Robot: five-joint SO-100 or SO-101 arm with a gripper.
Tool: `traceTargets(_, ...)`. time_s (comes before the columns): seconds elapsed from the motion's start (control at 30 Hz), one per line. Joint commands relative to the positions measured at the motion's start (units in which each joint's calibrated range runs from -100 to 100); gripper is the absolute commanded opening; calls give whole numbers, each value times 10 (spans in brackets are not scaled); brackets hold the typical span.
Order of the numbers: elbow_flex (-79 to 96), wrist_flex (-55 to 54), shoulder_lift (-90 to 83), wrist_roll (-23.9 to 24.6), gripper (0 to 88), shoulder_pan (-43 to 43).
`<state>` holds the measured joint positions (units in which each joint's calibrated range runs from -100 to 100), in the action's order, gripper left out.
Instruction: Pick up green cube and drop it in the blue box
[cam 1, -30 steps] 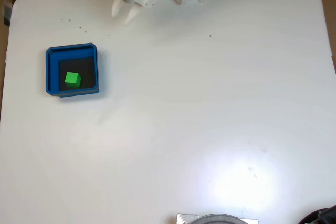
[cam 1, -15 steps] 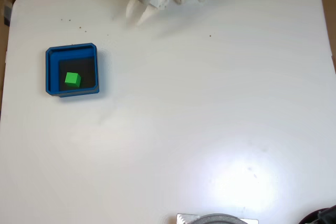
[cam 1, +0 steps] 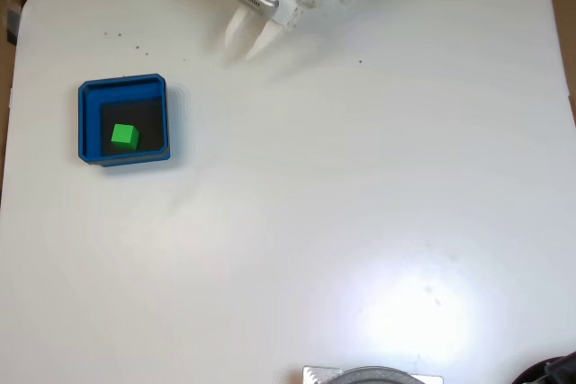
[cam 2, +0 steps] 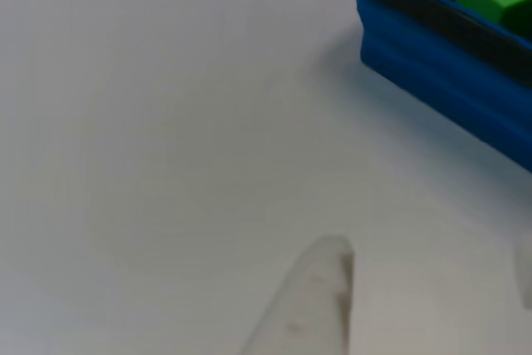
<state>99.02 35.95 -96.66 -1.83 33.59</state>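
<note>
Resting green cube (cam 1: 124, 137) inside blue box (cam 1: 122, 120); no legible writing

Your white table (cam 1: 315, 195) carries the blue box (cam 1: 88, 123) near its left edge in the fixed view, tiny dark specks (cam 1: 126, 40) scattered just above it.
</note>
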Motion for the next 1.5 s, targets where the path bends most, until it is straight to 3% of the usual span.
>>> traceTargets(0.0,8,-42,-15,2,145,-32)
traceTargets(0.27,6,-39,-18,0,145,-173)
traceTargets(0.57,6,-38,-18,-1,145,-231)
traceTargets(1.07,4,-40,-18,1,145,-408)
traceTargets(1.47,4,-40,-19,2,132,-415)
